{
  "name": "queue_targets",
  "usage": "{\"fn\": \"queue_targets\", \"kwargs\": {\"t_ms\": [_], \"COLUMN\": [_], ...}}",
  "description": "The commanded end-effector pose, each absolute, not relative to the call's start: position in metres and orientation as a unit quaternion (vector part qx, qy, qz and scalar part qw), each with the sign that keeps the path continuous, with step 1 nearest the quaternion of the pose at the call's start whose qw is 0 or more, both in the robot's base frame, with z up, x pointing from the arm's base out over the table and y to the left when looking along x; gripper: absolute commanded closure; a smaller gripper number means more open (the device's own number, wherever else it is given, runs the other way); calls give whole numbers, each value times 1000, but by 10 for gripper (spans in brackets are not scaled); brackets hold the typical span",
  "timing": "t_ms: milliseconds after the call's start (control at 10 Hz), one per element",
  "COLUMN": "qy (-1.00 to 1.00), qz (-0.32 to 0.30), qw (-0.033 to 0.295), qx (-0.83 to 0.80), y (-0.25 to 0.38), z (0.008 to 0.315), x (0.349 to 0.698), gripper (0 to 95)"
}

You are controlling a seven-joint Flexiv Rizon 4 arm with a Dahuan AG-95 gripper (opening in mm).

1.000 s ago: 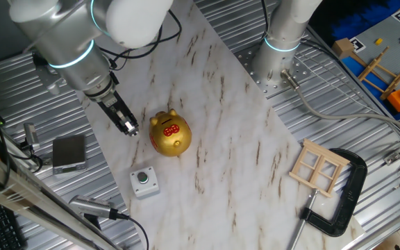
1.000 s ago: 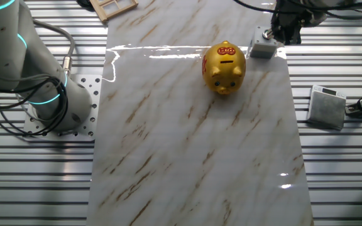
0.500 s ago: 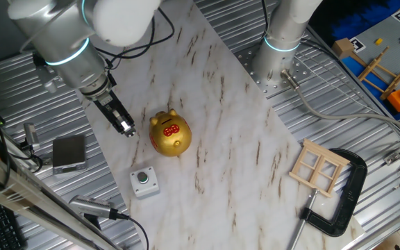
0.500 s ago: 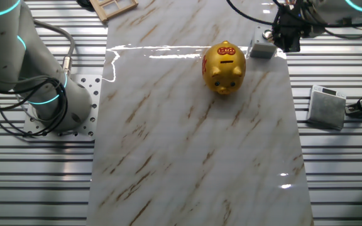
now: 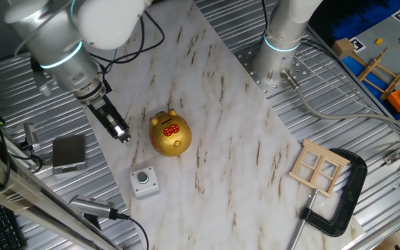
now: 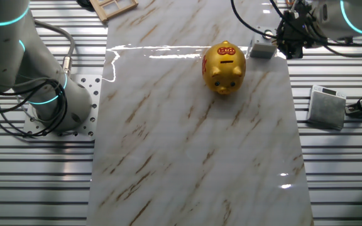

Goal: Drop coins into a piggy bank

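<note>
The gold piggy bank [image 5: 170, 133] stands on the marble board, with red markings and a dark slot on top; it also shows in the other fixed view [image 6: 224, 66]. My gripper [image 5: 123, 135] hangs left of the pig, near the board's left edge and apart from it. Its dark fingers are pressed together. In the other fixed view my gripper [image 6: 290, 48] is right of the pig, beside the small button box. No coin shows in any frame, neither between the fingers nor on the board.
A small grey box with a green button [image 5: 144, 181] sits in front of the pig and shows again in the other fixed view [image 6: 263, 49]. A grey block [image 5: 69, 153] lies on the ribbed table to the left. A wooden frame [image 5: 318, 167] and a black clamp [image 5: 347, 198] lie at the right. A second arm's base [image 5: 278, 52] stands behind.
My gripper has moved steadily away from the pig toward the board's left edge. The pig and the button box have not moved.
</note>
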State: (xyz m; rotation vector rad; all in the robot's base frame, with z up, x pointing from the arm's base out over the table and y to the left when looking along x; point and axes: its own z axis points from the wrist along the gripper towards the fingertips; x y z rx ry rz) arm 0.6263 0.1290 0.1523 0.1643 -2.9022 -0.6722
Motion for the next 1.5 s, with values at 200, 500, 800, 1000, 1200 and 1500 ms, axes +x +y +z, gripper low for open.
{"fn": "queue_targets", "kwargs": {"t_ms": [200, 500, 800, 1000, 1200, 1500], "qy": [-967, -966, -963, -963, -964, -964], "qz": [-237, -243, -255, -253, -253, -256], "qw": [74, 71, 67, 66, 66, 57], "qx": [52, 51, 59, 58, 52, 40], "y": [134, 139, 142, 142, 142, 141], "z": [149, 146, 144, 144, 144, 144], "x": [627, 630, 631, 631, 631, 631], "gripper": [950, 950, 950, 950, 950, 950]}}
